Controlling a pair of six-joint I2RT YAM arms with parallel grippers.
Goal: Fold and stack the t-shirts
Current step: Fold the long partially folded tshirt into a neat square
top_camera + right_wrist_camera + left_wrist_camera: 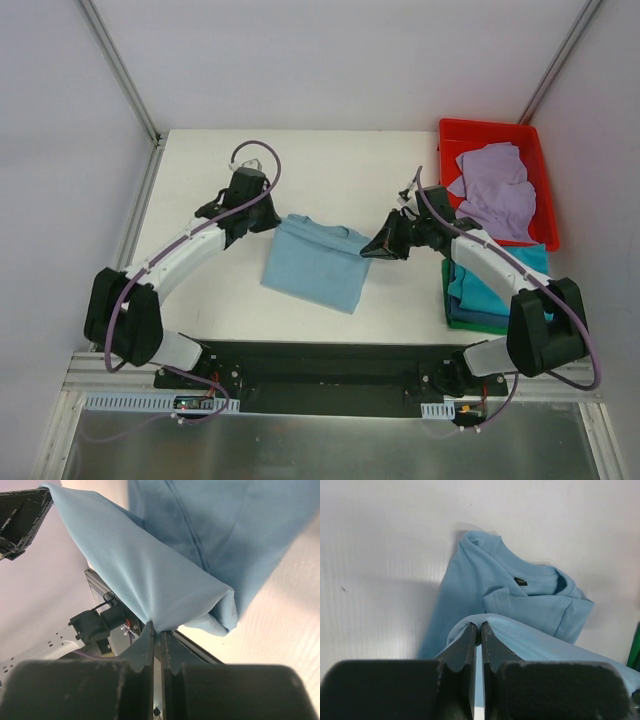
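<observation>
A light blue t-shirt [318, 265] lies partly folded in the middle of the table, its collar showing in the left wrist view [520, 580]. My left gripper [275, 222] is shut on its far left edge, cloth pinched between the jaws [478, 626]. My right gripper [368, 252] is shut on its right edge and lifts it [157, 630]. A lavender t-shirt [497, 190] lies in the red bin [455, 135]. A stack of folded teal, blue and dark green t-shirts [478, 298] sits at the right, under my right arm.
The red bin stands at the back right corner. White walls with metal rails [120, 70] close in the table on the left, back and right. The black base plate [320, 365] runs along the near edge.
</observation>
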